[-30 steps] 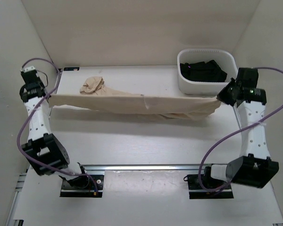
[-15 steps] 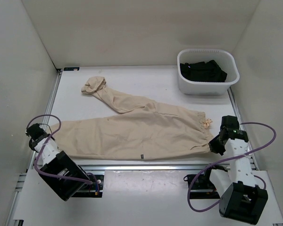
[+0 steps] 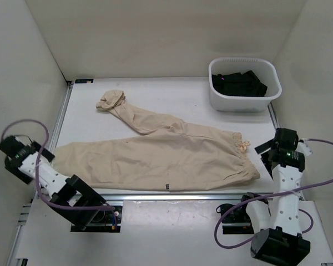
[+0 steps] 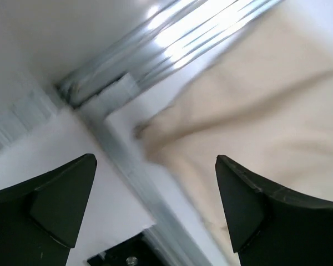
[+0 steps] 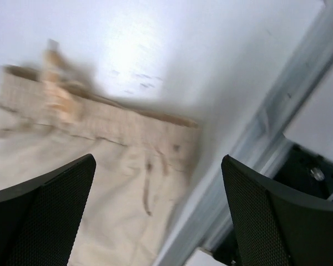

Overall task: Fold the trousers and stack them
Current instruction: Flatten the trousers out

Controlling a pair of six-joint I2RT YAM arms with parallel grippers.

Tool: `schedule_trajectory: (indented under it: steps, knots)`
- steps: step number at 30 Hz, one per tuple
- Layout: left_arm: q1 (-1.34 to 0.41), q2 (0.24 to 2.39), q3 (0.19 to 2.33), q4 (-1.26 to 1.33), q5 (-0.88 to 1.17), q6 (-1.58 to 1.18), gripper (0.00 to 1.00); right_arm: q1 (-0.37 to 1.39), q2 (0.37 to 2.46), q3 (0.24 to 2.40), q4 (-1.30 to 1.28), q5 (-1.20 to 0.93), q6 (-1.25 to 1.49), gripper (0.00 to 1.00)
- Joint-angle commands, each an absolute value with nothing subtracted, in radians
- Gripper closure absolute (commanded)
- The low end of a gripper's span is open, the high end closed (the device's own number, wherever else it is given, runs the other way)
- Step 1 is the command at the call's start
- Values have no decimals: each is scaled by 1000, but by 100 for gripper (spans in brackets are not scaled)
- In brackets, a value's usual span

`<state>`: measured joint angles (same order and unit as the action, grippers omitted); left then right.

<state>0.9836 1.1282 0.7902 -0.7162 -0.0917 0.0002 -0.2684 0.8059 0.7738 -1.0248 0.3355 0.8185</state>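
The beige trousers [image 3: 166, 158] lie spread flat on the white table. Their waistband [image 3: 245, 158] is at the right, one leg runs left along the near edge, and the other angles up to a bunched cuff [image 3: 110, 100]. My left gripper [image 3: 16, 152] is open, off the leg's left end; its wrist view shows blurred beige cloth [image 4: 255, 100] beyond the gripper [image 4: 156, 159], with nothing between the fingers. My right gripper [image 3: 266, 151] is open just right of the waistband. In the right wrist view the gripper [image 5: 158, 159] hovers over the waistband [image 5: 127, 122] and drawstring [image 5: 58, 94], holding nothing.
A white plastic basket [image 3: 219, 100] holding a black garment [image 3: 238, 83] stands at the back right. A metal rail [image 3: 172, 195] runs along the table's near edge, with the arm bases just below it. White walls close in the left, back and right sides.
The trousers, first held stretched between both grippers, were brought down flat toward the near edge. Both grippers have since opened, let go and drawn outward from the cloth's ends.
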Motion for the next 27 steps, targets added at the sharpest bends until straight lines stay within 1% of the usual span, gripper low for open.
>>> schedule_trajectory:
  steps: [1,3,4,5,6,7,9,10,11,12,13,14,15,17,18,19,21,24,27]
  knots:
    - [890,1126,1096,-922,224,0,0,-273,871,894,-913,332,752,2]
    - [798,1163,1181,-942,282,0,0,-264,934,942,-850,258,740,2]
    - [737,1219,1215,-942,282,0,0,-264,1007,956,-835,243,739,4]
    - [603,1256,1286,-942,282,0,0,-264,1047,986,-809,229,727,4]
    - [542,1299,1325,-942,282,0,0,-264,1090,1006,-798,213,727,4]
    - [435,1398,1363,-942,272,0,0,-264,1179,1028,-789,175,700,4]
    - [332,1515,1501,-931,233,0,0,-264,1268,1095,-776,138,689,4]
    - [284,1643,1552,-920,210,0,0,-264,1352,1115,-776,120,689,4]
    - [197,1713,1607,-920,159,0,0,-264,1391,1130,-763,104,689,4]
    - [158,1782,1734,-920,122,0,0,-264,1458,1161,-749,71,689,4]
    - [122,1851,1802,-920,85,0,0,-264,1489,1172,-749,58,698,4]
    - [63,1982,1869,-920,51,0,0,-264,1515,1181,-733,49,715,4]
    - [42,2041,1999,-920,7,0,0,-255,1563,1192,-724,49,727,4]
    - [5,2139,2103,-920,-6,0,0,-246,1612,1206,-701,32,748,4]
    - [-24,2220,2176,-920,-18,0,0,-245,1668,1235,-701,23,761,4]
    - [-38,2255,2203,-920,-18,0,0,-233,1699,1250,-713,14,761,4]
    - [-60,2324,2217,-884,-76,0,0,-224,1774,1294,-713,-8,790,4]
    - [-72,2373,2183,-781,-153,0,0,-178,1833,1351,-713,-21,813,4]
    - [-72,2433,2195,-756,-195,0,0,-146,1873,1388,-726,-2,831,4]
